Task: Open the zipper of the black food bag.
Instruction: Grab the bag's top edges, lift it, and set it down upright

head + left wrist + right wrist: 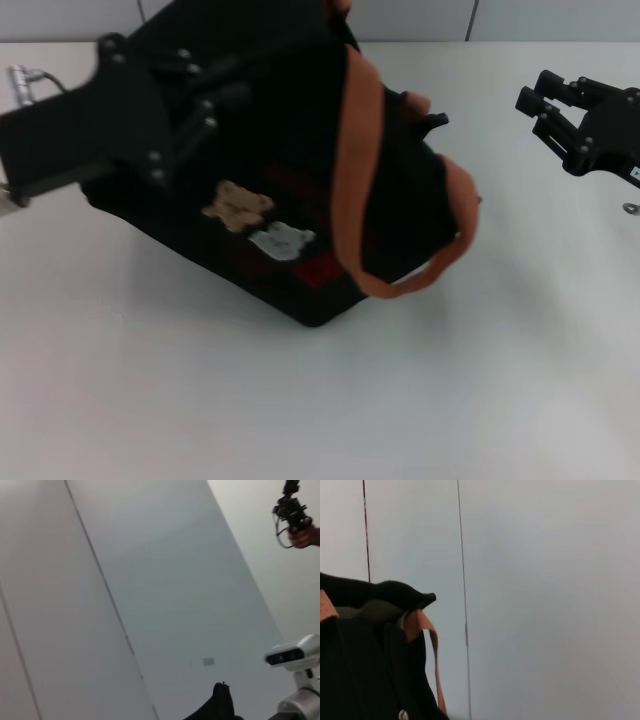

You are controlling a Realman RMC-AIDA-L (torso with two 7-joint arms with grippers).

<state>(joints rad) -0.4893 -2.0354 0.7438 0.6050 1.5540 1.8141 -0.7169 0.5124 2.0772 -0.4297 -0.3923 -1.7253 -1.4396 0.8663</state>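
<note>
Left gripper [200,100] lies over the black food bag [300,270], grip unclear; right gripper [548,105] hangs open beside it over bare white surface [300,400].

The black food bag [290,170] carries orange-brown straps [352,160], a tan bear patch [237,205], a white one [281,240] and what may be a red patch [318,268], on a white table [300,400].

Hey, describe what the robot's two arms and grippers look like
Both are matte black. The left gripper sits on a broad boxy black housing studded with small silver screws, with a silver metal fitting behind it. The right gripper has blocky, segmented black fingers.
</note>
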